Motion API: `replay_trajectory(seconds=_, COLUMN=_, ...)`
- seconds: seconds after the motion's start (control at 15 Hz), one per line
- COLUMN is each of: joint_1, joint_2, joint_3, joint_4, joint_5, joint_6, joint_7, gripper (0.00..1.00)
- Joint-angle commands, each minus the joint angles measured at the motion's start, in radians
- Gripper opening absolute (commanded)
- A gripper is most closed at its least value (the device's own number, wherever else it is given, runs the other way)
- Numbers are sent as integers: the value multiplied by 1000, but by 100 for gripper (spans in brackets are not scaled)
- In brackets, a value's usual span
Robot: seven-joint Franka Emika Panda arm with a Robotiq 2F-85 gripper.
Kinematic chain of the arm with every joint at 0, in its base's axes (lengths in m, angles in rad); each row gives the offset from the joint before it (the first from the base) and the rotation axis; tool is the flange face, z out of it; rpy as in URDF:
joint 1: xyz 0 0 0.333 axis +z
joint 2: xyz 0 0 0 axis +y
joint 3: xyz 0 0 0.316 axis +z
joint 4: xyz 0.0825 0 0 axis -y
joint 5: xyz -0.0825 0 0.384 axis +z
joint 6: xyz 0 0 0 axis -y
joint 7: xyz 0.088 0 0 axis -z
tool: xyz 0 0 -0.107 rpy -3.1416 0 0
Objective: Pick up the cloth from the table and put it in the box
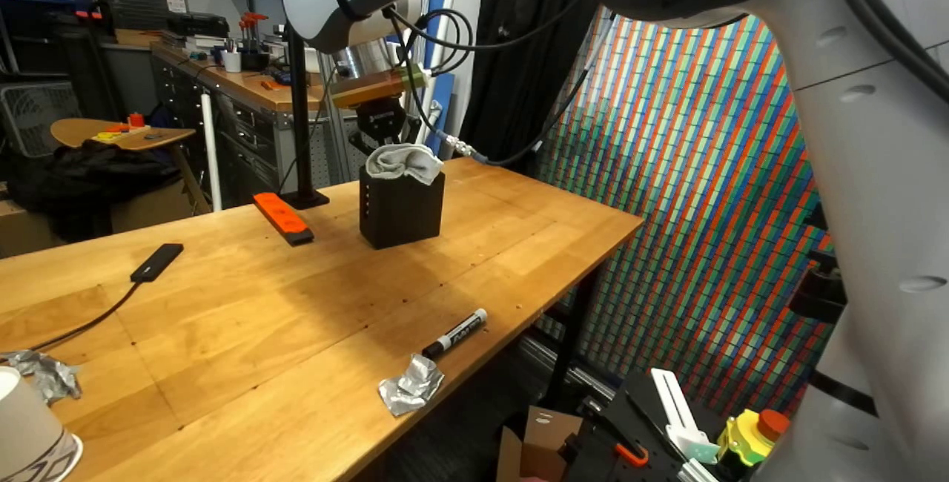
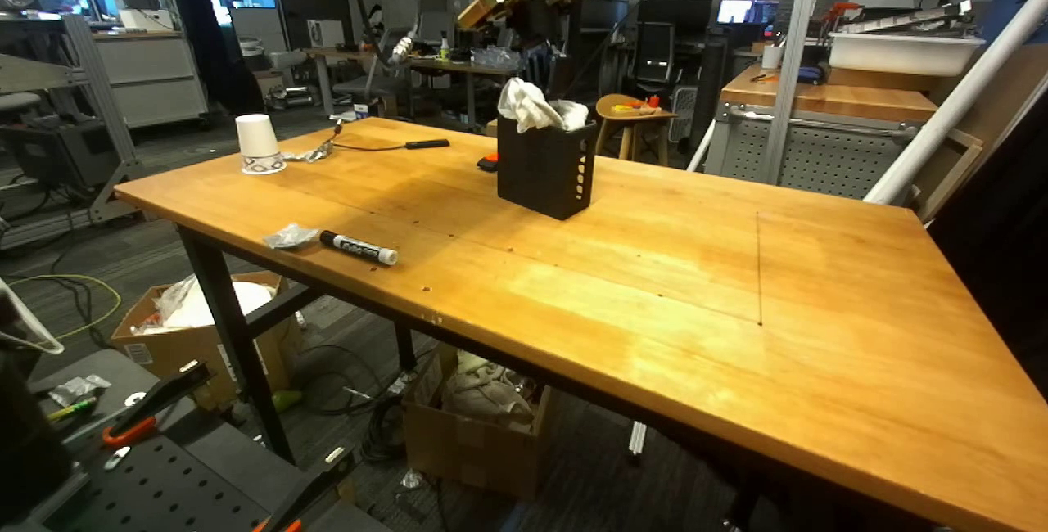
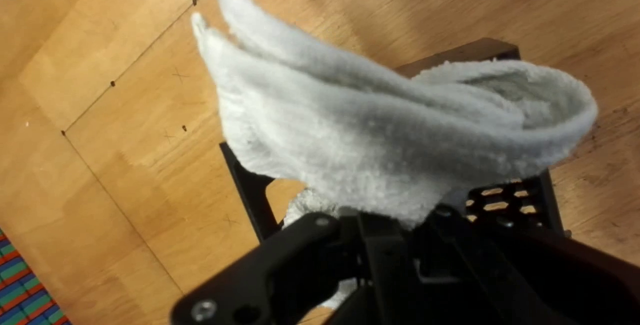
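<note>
cloth (image 1: 400,160) is bunched at the top of the black box (image 1: 402,209), mostly above the rim; gripper (image 3: 407,219) looks pinched narrow on it. so it's off the table (image 1: 252,341), but imo stuffing it in and letting go are left.

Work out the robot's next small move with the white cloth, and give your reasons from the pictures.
Probably lower the gripper a little before releasing. Its fingers appear to pinch the white cloth, and in both exterior views the cloth bulges above the black perforated box, so opening now might leave it draped over the side.
</note>
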Motion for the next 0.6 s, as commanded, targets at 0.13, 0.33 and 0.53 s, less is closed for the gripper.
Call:
replay_trajectory(seconds=0.13, joint_1=-14, joint_2=92, joint_3=-6, joint_4=63, joint_5=38, joint_6=-55, joint_7=-18, gripper=6)
replay_trajectory(seconds=0.33, joint_1=-28, joint_2=108, joint_3=0, joint_4=79, joint_5=71, joint_6=-73, joint_7=-30, gripper=6)
replay_trajectory(seconds=0.53, joint_1=-31, joint_2=105, joint_3=-11, joint_4=96, joint_5=78, joint_6=-91, joint_7=-24, gripper=7)
